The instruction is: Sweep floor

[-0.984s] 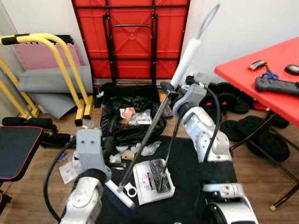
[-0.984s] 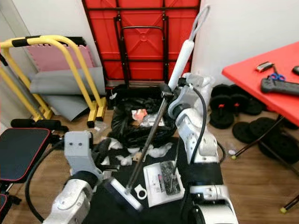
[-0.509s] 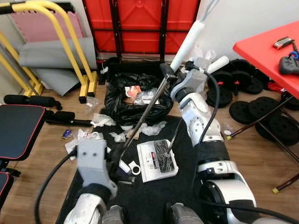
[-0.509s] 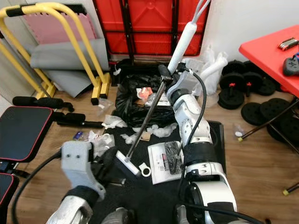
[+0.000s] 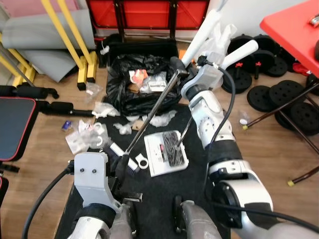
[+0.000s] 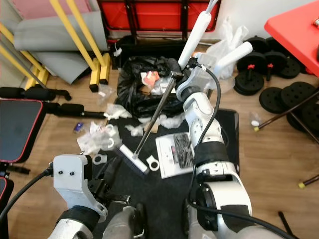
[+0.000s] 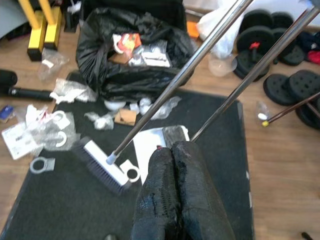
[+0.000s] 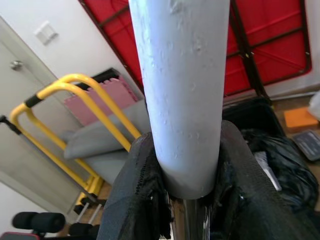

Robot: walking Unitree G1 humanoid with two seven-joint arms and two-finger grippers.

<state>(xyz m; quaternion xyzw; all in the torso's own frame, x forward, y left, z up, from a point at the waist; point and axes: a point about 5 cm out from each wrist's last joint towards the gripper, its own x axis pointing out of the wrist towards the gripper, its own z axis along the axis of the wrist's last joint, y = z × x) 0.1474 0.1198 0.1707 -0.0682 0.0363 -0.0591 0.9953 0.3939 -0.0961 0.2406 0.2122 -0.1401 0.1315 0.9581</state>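
On the left edge of the black mat (image 5: 89, 194), the left gripper (image 7: 177, 185) hangs clenched and empty. Mid-mat, the broom (image 6: 133, 160) head rests beside the dustpan (image 5: 165, 153); the right gripper (image 8: 185, 190) clamps the broom's white handle.

light: bright, even indoor | shadows: soft, faint | blur: slight, softer in wrist views | glare: none

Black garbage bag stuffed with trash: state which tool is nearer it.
Right. The right tool, clamped on the broom's white handle, hangs beside the bag; the left tool sits back over the black mat.
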